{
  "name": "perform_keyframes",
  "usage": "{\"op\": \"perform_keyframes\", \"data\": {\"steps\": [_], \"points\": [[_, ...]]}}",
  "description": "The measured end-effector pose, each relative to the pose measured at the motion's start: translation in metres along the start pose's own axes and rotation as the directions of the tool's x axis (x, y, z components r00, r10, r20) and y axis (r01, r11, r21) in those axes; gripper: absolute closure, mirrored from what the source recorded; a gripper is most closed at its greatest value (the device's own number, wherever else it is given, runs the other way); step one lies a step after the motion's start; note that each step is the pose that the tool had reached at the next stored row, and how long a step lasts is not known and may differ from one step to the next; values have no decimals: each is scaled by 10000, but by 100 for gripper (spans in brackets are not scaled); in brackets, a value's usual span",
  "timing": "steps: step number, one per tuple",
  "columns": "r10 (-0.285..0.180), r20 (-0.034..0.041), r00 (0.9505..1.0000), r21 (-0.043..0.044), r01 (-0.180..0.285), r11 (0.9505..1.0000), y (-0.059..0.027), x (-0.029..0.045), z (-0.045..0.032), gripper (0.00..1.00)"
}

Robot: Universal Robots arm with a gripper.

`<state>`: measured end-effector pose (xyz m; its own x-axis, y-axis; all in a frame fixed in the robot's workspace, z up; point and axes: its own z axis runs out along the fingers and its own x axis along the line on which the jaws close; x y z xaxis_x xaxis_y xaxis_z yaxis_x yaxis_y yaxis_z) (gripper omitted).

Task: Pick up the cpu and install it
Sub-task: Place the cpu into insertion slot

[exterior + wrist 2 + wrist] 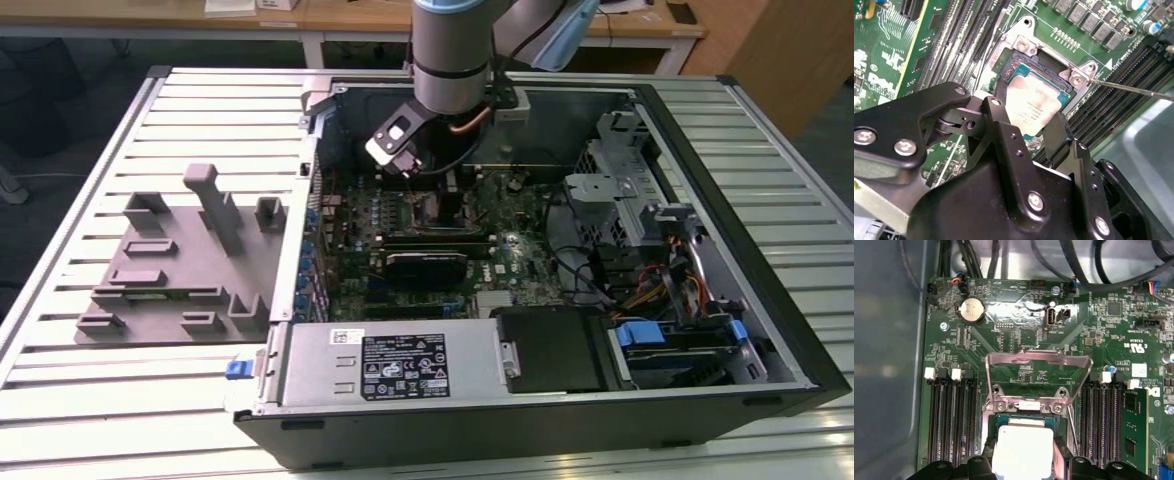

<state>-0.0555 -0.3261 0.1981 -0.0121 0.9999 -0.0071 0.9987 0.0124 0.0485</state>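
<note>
power supply (387, 365): closest to me, at the near edge of the open case (534, 425)
grey tray (160, 280): on the slatted counter (80, 400), beside the case on the exterior view's left
pincer (1026, 116): down inside the case over the motherboard (527, 270), fingers (999, 125) pressed to two opposite sides of the cpu (1031, 100)
cpu: silvery face up, held at the socket (1046, 65); seated or not, I cannot tell
load plate (1036, 356): swung open just beyond the socket

Black screw-studded jaws; silver-grey arm (451, 50) with pale-blue cap
</note>
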Motion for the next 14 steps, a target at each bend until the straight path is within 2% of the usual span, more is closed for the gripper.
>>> {"op": "perform_keyframes", "data": {"steps": [3, 14], "points": [[-165, -7, 9999, -1, 165, 9999, 0, -12, 3, 47], [-199, -24, 9998, -1, 199, 9998, -16, -35, 25, 47]]}}
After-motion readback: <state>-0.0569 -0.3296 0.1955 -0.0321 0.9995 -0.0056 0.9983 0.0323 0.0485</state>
